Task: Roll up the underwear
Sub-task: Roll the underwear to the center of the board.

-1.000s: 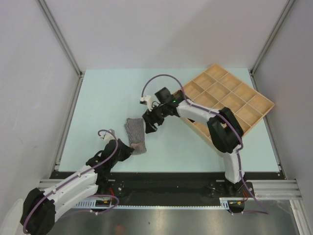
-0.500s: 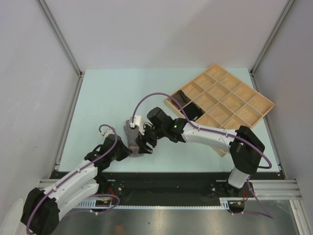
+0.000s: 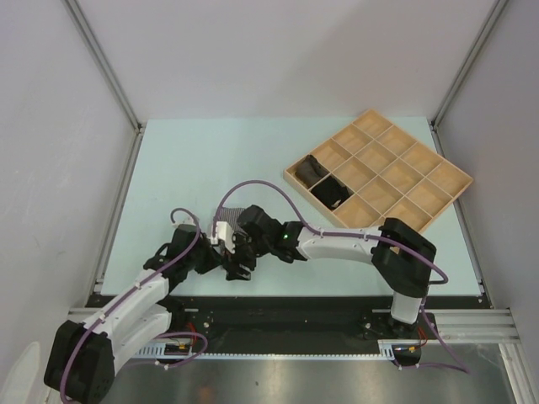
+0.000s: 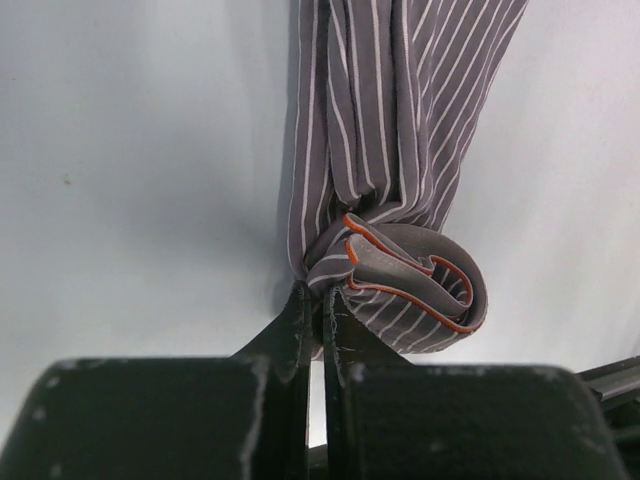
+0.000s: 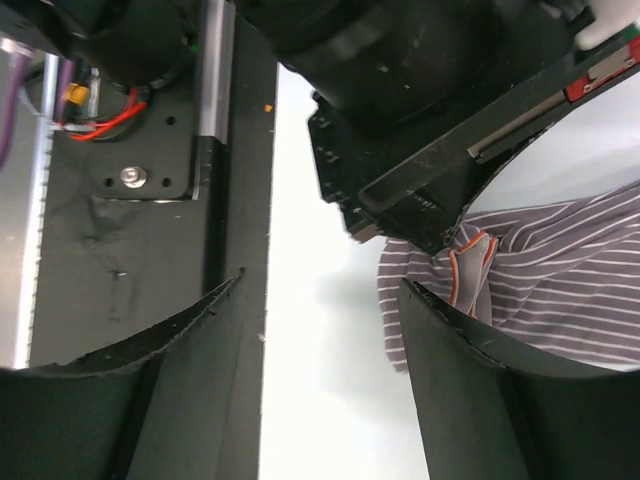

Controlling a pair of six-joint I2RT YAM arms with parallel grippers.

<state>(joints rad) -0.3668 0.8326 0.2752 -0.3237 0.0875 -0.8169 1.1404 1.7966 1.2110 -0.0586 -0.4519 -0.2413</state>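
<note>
- The table (image 3: 168,185) is a pale mint sheet, matte and flat, showing as near white in the wrist views.
- Plain light grey walls (image 3: 278,50) close it in on the left, far and right sides, with aluminium posts (image 3: 101,67) running up the corners.
- Along the near edge lies a black base rail (image 3: 295,316) carrying both arms. In front of it is a brushed metal plate (image 3: 337,379).
- A compartmented wooden tray (image 3: 421,181) sits skewed at the far right of the table. The dark brown brief (image 3: 307,171) and the black brief (image 3: 331,194) each fill one of its left-hand cells.
- The grey striped brief (image 4: 400,150) lies on the table near the front edge, left of centre. It is bunched into a long strip, and its near end is curled into a small roll (the orange edge traces the spiral).
- The left gripper (image 4: 318,310) has its jaws pressed together on the cloth at the lower left of that roll.
- The right gripper (image 5: 320,340) has its jaws apart and holds nothing. One finger hangs over the black rail and the other over the corner of the striped cloth, just beside the left claw.
</note>
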